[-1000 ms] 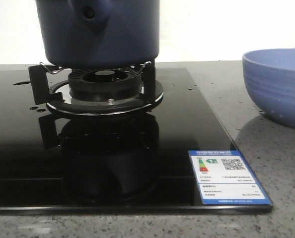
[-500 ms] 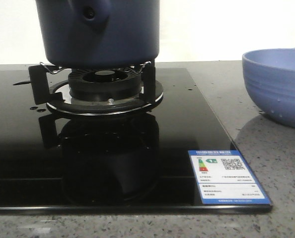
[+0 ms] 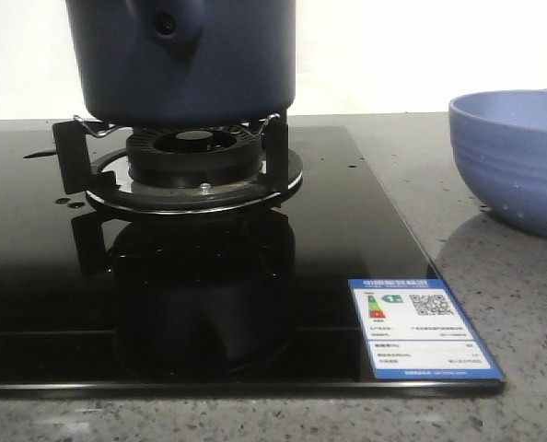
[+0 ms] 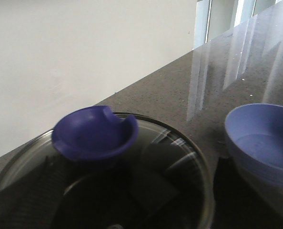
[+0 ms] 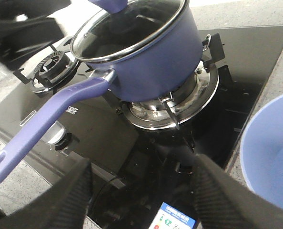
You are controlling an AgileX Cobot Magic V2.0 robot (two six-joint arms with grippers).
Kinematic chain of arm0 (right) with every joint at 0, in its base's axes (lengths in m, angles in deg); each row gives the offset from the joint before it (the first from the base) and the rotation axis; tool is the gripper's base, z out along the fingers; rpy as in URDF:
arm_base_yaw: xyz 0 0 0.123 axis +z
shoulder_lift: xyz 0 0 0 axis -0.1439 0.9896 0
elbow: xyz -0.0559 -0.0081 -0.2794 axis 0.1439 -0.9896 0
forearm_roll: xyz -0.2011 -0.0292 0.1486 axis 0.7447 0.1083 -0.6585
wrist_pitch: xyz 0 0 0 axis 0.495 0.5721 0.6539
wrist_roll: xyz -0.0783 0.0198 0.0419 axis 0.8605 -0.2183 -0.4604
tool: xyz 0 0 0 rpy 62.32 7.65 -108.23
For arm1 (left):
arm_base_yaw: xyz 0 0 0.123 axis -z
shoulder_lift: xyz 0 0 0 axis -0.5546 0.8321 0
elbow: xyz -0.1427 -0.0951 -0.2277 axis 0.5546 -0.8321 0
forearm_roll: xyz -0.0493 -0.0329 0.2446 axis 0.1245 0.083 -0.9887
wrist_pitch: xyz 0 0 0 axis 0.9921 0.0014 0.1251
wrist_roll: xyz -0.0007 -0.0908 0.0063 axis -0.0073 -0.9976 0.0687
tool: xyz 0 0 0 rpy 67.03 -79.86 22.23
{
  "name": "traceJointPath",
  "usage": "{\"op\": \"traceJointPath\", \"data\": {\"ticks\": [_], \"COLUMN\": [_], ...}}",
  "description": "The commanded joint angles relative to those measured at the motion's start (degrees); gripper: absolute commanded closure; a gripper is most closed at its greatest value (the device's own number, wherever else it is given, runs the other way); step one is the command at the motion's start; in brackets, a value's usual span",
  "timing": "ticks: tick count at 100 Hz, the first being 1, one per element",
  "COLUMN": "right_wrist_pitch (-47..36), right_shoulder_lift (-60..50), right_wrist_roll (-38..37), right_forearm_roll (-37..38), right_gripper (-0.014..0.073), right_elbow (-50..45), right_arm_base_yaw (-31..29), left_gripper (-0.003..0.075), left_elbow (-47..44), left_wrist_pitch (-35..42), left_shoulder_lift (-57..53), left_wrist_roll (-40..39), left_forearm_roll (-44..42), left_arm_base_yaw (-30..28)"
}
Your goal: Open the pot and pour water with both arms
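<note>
Lid knob (image 4: 95,132) sits directly ahead of the left gripper, whose fingers are blurred but spread open. Right gripper (image 5: 141,191) fingers are spread, with the pot (image 5: 151,57) handle (image 5: 46,124) running toward them.

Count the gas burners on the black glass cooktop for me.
2. One burner sits under the dark navy-blue pot; a second bare burner lies beside it, beyond the pot's long handle. Others could be out of view.

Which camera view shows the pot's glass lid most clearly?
The right wrist view: part of the glass lid shows on the pot, rim visible. The left wrist view also shows only part, close and blurred, with its blue knob. The front view cuts it off entirely.
</note>
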Motion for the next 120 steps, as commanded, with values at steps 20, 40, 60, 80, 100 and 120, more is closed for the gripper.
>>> {"op": "traceJointPath", "data": {"ticks": [20, 40, 60, 80, 100, 120], "right_wrist_pitch": [-2.7, -2.6, -2.7, -2.7, -3.0, -3.2], "right_shoulder_lift": [0.5, 0.5, 0.5, 0.5, 0.5, 0.5], "right_wrist_roll": [1.2, 1.2, 1.2, 1.2, 1.2, 1.2], "right_forearm_roll": [-3.6, -3.6, -3.6, -3.7, -3.8, -4.1], "right_gripper": [0.0181, 0.0182, 0.0183, 0.0183, 0.0183, 0.0183], "right_elbow": [1.9, 1.9, 1.9, 1.9, 1.9, 1.9], "right_arm_base_yaw": [-0.3, -0.3, -0.3, -0.3, -0.3, -0.3], "left_gripper": [0.0136, 0.0136, 0.0136, 0.0136, 0.0136, 0.0136], "left_elbow": [5.7, 6.9, 7.6, 7.6, 10.0, 11.7], "left_wrist_pitch": [-4.1, -9.8, -8.8, -11.3, -14.6, -14.5], "left_shoulder_lift": [5.0, 8.1, 10.6, 12.9, 16.1, 18.0], "left_wrist_roll": [3.5, 8.9, 11.4, 13.8, 13.8, 13.8], "left_forearm_roll": [7.1, 7.2, 11.0, 16.6, 18.1, 18.6], "left_arm_base_yaw": [-4.4, -4.4, -5.2, -6.7, -6.7, -6.7]}}
